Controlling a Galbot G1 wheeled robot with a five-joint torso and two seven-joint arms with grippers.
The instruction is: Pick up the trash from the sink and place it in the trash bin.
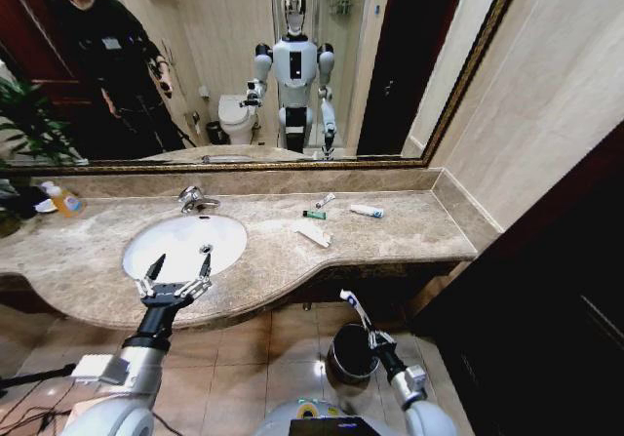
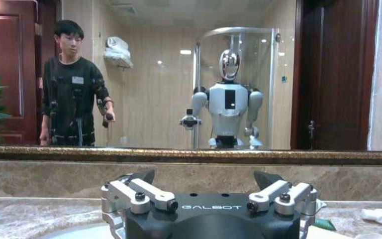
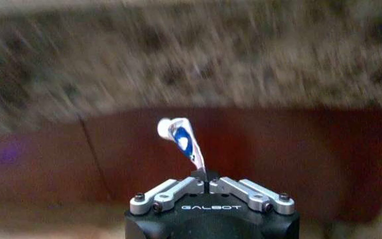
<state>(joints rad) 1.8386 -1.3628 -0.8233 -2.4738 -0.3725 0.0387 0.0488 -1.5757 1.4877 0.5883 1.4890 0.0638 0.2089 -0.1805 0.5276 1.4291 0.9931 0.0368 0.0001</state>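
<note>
Four toiletry tubes are visible: a white one with a blue mark [image 1: 355, 309] pinched in the right pincer [image 1: 365, 325], and three lying on the bench [image 1: 419, 229] at about two o'clock from the sink [image 1: 185, 245], namely a white one [image 1: 367, 211], a dark green one [image 1: 314, 215] and a small pale one [image 1: 325, 200]. One flat paper scrap [image 1: 314, 233]. One sink, one faucet [image 1: 193, 198], one trash bin [image 1: 351, 354], one orange-liquid bottle [image 1: 61, 198], and two pincers, counting the left pincer [image 1: 178, 270].

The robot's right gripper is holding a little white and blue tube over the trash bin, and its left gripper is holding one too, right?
Not quite. The left gripper is open and empty over the sink, as the head view shows. The right gripper does hold a tube above the trash bin.
</note>
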